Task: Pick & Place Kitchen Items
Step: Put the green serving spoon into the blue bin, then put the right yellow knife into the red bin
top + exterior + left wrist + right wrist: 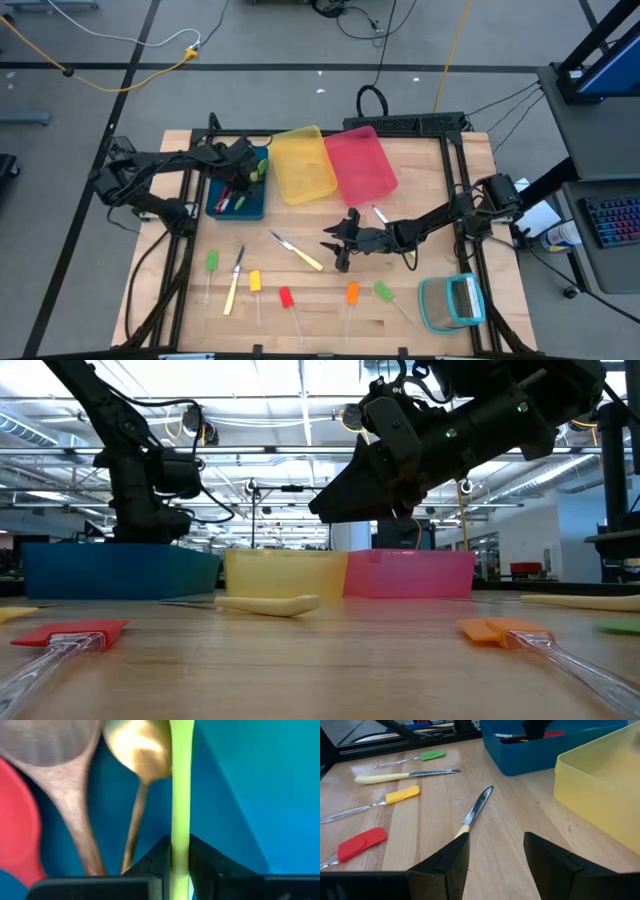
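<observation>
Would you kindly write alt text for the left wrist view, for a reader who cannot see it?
The left gripper has its dark fingers on either side of a green utensil handle over the blue bin. Beside the handle in the bin lie a brown wooden spoon, a golden spoon and part of a red utensil.

Even, bright overhead light; soft shadows on the table [400,310]. Low view: ceiling strip lights [300,385] glare, foreground utensils blurred (very close to lens). Left wrist view blurry, sat. colours.
</observation>
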